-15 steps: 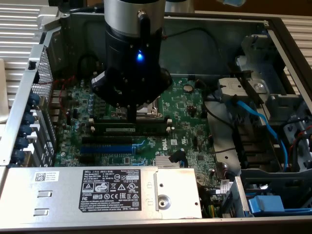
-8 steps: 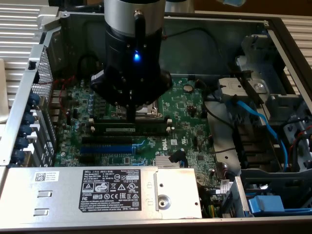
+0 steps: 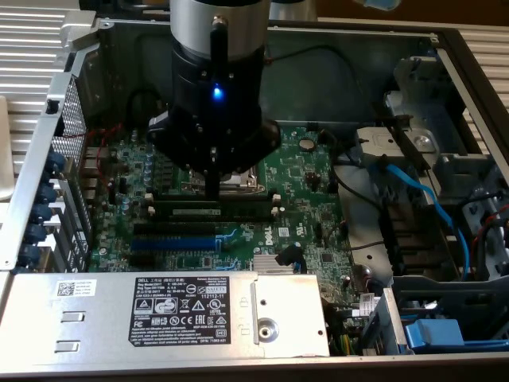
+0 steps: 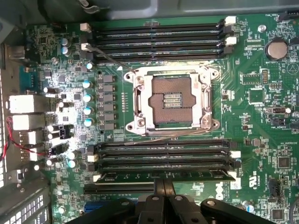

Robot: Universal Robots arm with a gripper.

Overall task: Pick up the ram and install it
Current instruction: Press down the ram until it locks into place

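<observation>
Up close in the exterior view, the flat grey metal power supply cover with its black Dell label runs along the near edge of the open case, boxing in the green motherboard from that side; just past it sit the blue slot and the long black slots with white end clips, tight together with little room between them; the long narrow green ram stick with black chips lies along the slot line just beyond them, level and seated low between its end clips; whether it is fully clicked in I cannot tell; in the wrist view the same ram shows as a thin green strip with dark chips, straight and parallel to the neighbouring empty slots; the black gripper stands right at its middle, fingers pressed together, tips at the stick's top edge and pinching nothing; beyond the ram comes the silver-framed processor socket, open and bare; a second bank of black slots follows it; off to the exterior view's right, blue cables and a grey metal drive cage crowd that side, well apart from the gripper; the perforated metal case wall closes in the exterior view's left
</observation>
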